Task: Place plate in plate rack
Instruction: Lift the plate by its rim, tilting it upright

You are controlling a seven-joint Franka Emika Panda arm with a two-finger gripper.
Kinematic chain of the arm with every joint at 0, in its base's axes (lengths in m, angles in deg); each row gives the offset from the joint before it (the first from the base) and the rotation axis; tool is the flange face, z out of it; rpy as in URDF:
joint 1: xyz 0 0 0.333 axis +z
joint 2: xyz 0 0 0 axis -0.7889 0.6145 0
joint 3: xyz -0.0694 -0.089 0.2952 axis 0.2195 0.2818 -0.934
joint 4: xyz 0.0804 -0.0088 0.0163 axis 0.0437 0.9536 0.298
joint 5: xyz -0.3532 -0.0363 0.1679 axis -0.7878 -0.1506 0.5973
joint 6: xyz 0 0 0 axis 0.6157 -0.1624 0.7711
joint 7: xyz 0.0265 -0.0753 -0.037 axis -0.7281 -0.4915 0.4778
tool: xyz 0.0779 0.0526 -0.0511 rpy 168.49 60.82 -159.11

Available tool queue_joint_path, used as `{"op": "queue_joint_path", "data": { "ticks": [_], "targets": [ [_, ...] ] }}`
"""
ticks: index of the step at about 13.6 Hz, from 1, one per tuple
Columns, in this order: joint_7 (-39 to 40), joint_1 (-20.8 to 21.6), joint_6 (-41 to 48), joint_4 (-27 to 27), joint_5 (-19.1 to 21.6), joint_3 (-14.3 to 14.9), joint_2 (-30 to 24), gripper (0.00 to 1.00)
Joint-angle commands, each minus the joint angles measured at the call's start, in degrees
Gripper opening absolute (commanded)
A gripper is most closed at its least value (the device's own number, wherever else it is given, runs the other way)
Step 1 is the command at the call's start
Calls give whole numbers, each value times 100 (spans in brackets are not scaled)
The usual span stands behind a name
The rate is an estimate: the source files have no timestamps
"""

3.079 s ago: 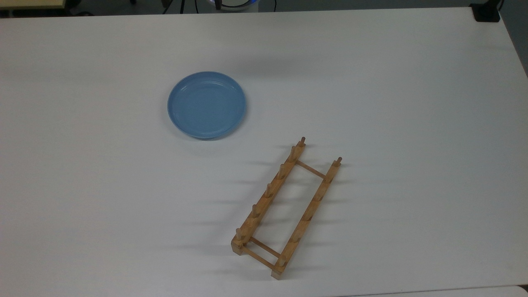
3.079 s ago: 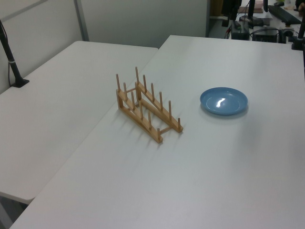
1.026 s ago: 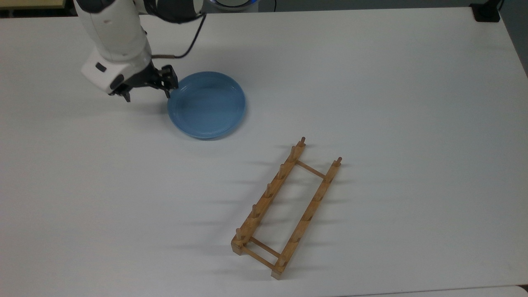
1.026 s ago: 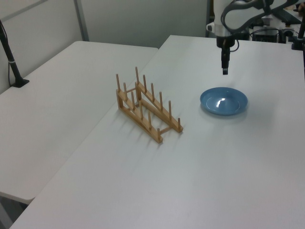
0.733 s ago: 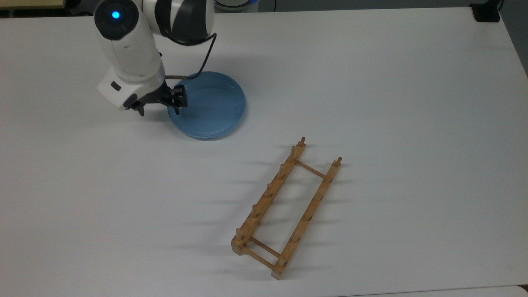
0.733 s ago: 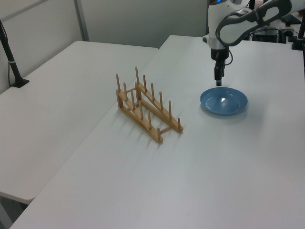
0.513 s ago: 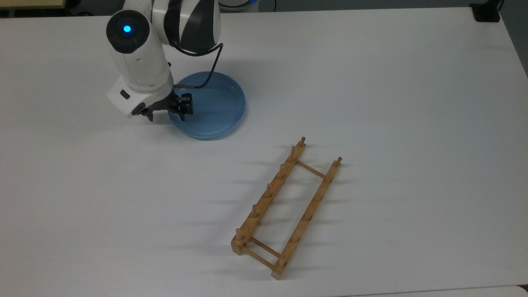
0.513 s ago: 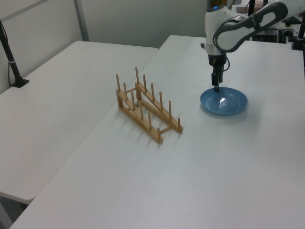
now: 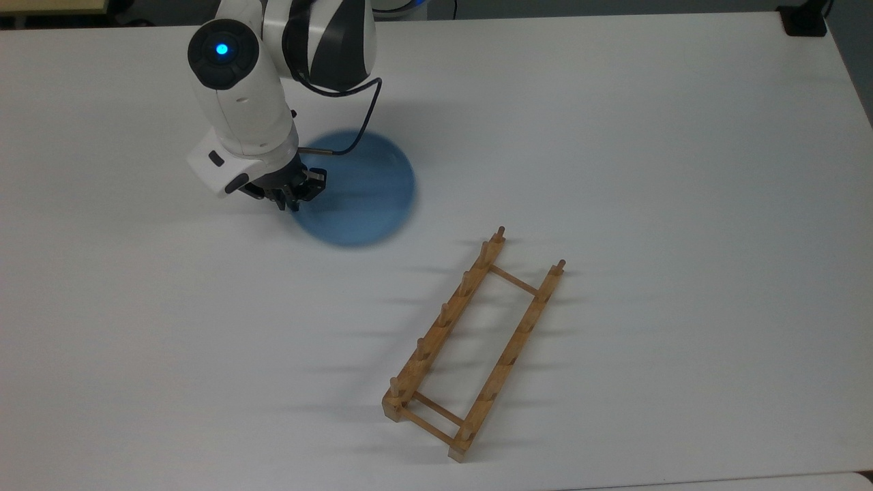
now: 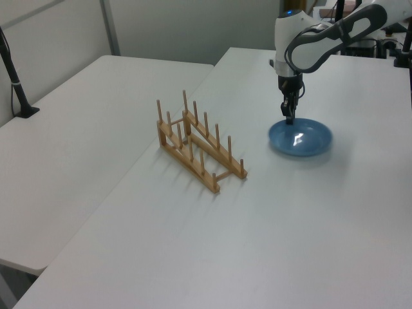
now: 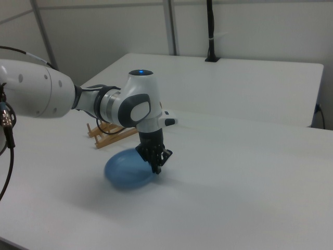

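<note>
Plate (image 9: 368, 191) shifted, seemingly touching pincer (image 9: 294, 199)

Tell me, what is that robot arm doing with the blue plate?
The white robot arm has its black gripper down at the edge of the round light-blue plate, the edge on the top view's left. The plate lies on the white table. The light-brown wooden plate rack with its rows of upright pegs stands apart from the plate, toward the top view's lower right, and has nothing in it. So the plate has not yet been put in the rack.
</note>
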Motion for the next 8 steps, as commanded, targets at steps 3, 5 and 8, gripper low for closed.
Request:
{"op": "queue_joint_path", "data": {
  "ticks": [3, 5, 8],
  "targets": [
    [-111, 41, -253, 24, 98, -41, -102, 0],
    [-93, 15, -174, -134, 98, -41, -383, 0],
    [-93, -55, -174, -292, 98, -41, -831, 0]
  ]
}}
